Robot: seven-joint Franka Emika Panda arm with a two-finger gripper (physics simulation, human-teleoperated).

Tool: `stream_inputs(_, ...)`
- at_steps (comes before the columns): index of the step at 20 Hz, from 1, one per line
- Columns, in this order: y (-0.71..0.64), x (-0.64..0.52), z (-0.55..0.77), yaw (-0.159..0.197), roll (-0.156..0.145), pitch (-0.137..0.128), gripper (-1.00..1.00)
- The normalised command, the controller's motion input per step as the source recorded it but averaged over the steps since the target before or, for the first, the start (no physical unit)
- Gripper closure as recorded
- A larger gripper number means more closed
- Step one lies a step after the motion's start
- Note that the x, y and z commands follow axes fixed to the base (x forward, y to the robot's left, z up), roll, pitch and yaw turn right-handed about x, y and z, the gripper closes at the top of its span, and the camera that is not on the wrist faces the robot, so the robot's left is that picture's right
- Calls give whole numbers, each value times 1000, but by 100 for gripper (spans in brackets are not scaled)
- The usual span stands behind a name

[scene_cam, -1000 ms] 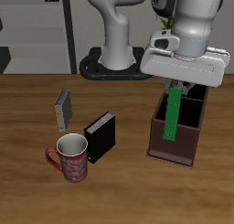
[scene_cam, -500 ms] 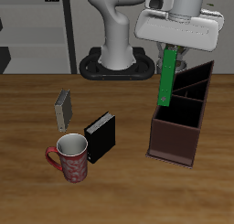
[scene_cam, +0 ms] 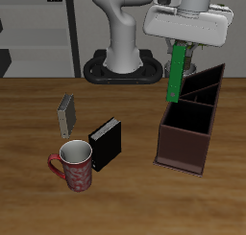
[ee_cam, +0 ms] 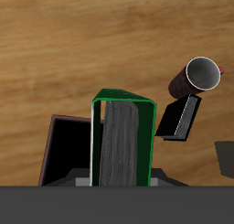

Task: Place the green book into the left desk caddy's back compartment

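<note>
Three books, one caddy, one mug.

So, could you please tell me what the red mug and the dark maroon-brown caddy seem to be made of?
The red mug looks like glazed ceramic, going by its patterned sides and pale rim. The dark maroon-brown caddy looks like matte wood or leather-like board, flat and without shine; the render leaves that open.
</note>
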Motion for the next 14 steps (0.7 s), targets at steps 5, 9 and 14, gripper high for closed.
stream_inputs(5,139,-386,102,-71,-13,10,100)
stream_inputs(9,36,-411,224,-51,-25,-12,100)
stream_inputs(14,69,-450,242,-66,-20,-26,100)
